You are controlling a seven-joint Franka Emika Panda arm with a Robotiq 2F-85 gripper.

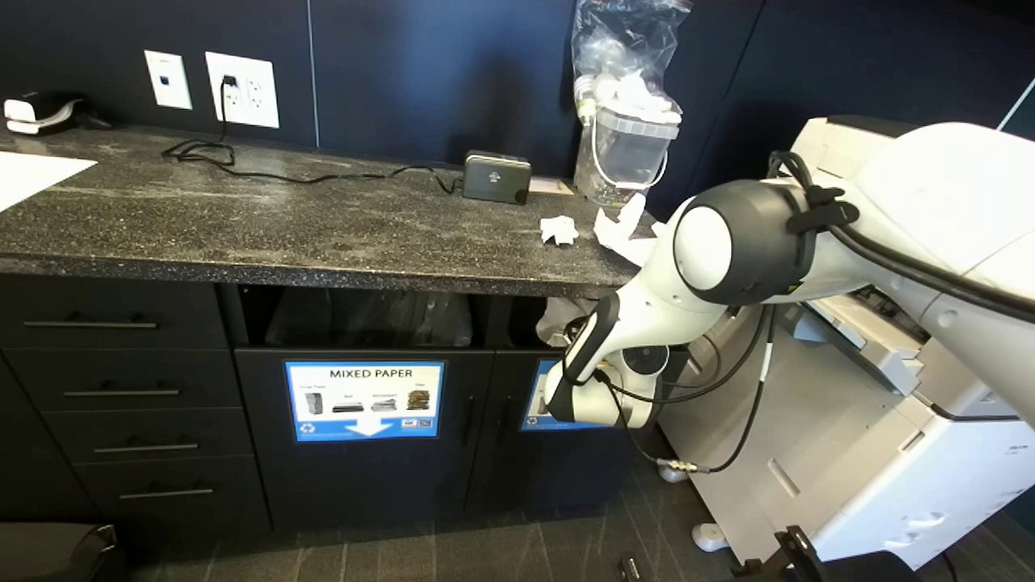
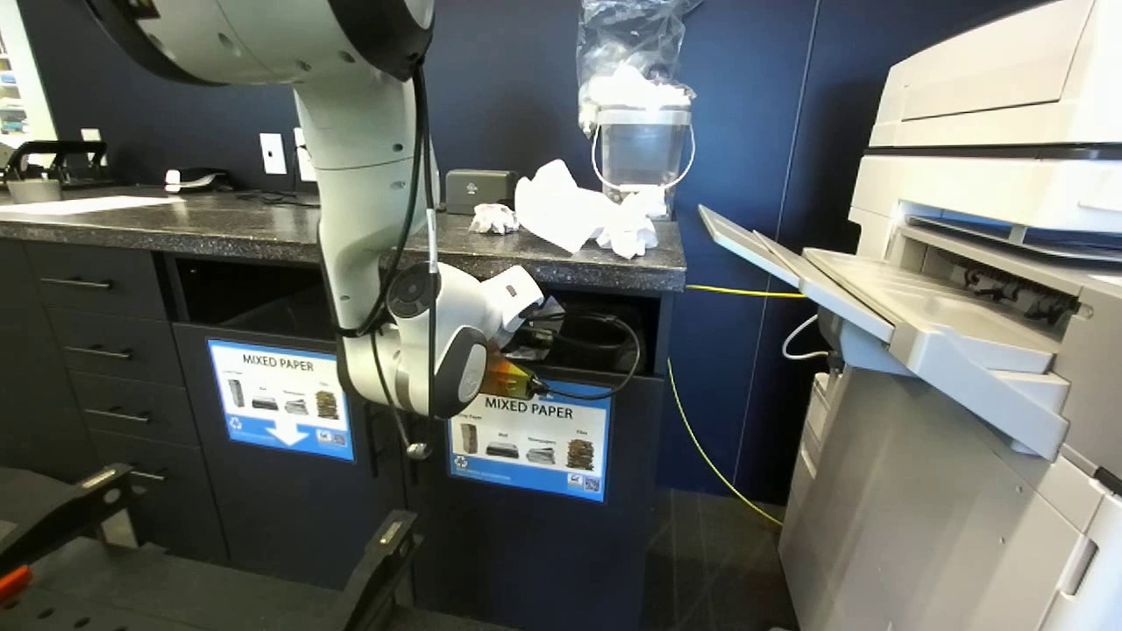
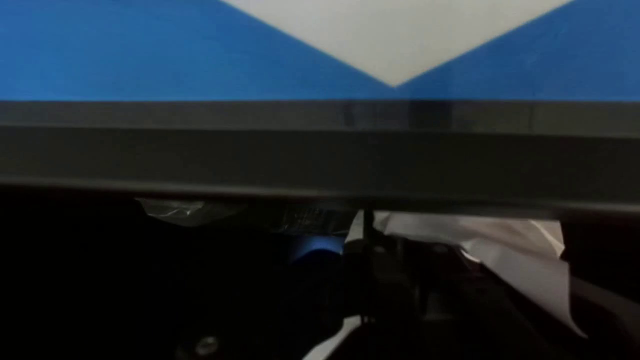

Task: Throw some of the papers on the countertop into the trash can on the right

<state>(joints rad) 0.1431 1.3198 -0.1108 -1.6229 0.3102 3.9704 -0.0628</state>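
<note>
Wrist view shows the pincer (image 3: 390,250) as a black shape at the slot (image 2: 605,346) of the trash can (image 2: 543,561), with creased white paper (image 3: 525,265) beside its tips; the shadow is too deep to tell whether these stand apart or pinch it. Above them in that view runs the can's straight dark lip (image 3: 250,155), then a smooth blue sign (image 3: 320,55) with a pale point. In both exterior views the rounded white arm (image 1: 639,315) crosses before the tabletop (image 1: 340,226) and bends beneath its front edge, at the trash can below the front right corner. The tabletop is a long, dark, speckled stone slab with a thick edge. Toward its right edge lie a small, tightly crumpled paper wad (image 2: 494,218), a larger bent sheet (image 2: 561,206) beside it, and a loose, puckered wad (image 2: 629,235) closest to the front right corner. Near the back right corner stands a clear plastic tub (image 2: 644,145); a boxy dark device (image 1: 496,178) sits toward the back edge, its cord (image 1: 301,181) trailing left. Bare stone stretches along the front edge from the crumpled paper wad to a flat white sheet (image 1: 32,174) far left. A slanted printer tray (image 2: 824,285) shows near the right edge, a yellow cable (image 2: 736,292) beneath.
</note>
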